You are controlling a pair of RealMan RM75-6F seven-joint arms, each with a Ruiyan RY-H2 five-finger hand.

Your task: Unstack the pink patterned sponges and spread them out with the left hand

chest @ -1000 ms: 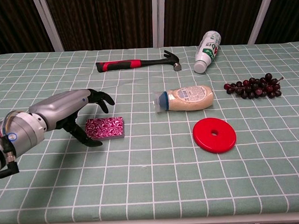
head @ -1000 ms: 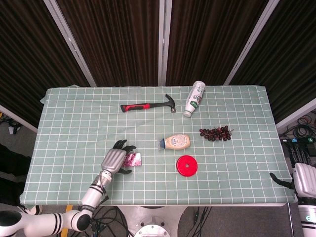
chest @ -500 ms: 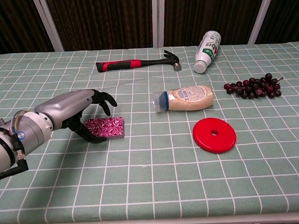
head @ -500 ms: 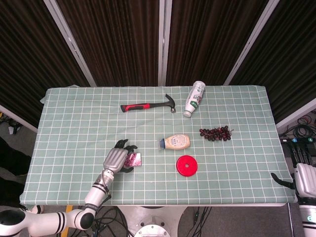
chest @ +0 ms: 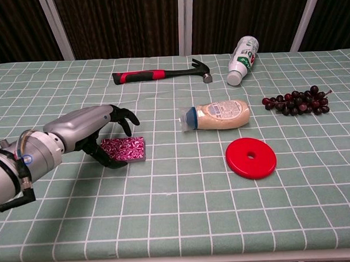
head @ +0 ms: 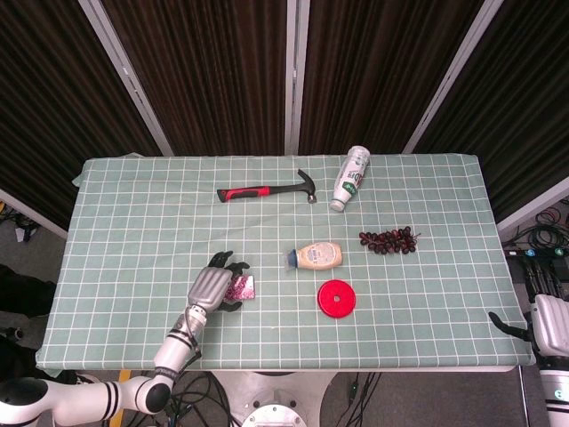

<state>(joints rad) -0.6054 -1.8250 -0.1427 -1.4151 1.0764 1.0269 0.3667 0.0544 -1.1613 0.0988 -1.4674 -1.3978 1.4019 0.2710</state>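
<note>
The pink patterned sponges [chest: 125, 149] lie as one flat stack on the green checked cloth, left of centre near the front; in the head view the stack [head: 241, 286] is half hidden. My left hand [chest: 93, 131] hovers over the stack's left end, fingers curved and apart, thumb low at the front edge; I cannot tell whether it touches. It holds nothing. In the head view the left hand [head: 212, 285] covers the stack's left part. My right hand [head: 511, 326] shows its silver back and a dark thumb at the table's right front corner.
A red disc [chest: 250, 157] lies right of the sponges, a mayonnaise bottle [chest: 216, 115] on its side behind it. Dark grapes [chest: 297, 101] sit at the right. A hammer [chest: 160, 74] and a white bottle [chest: 243, 61] lie at the back.
My left hand has crept slightly to the right over the sponge stack. The stack has not moved.
</note>
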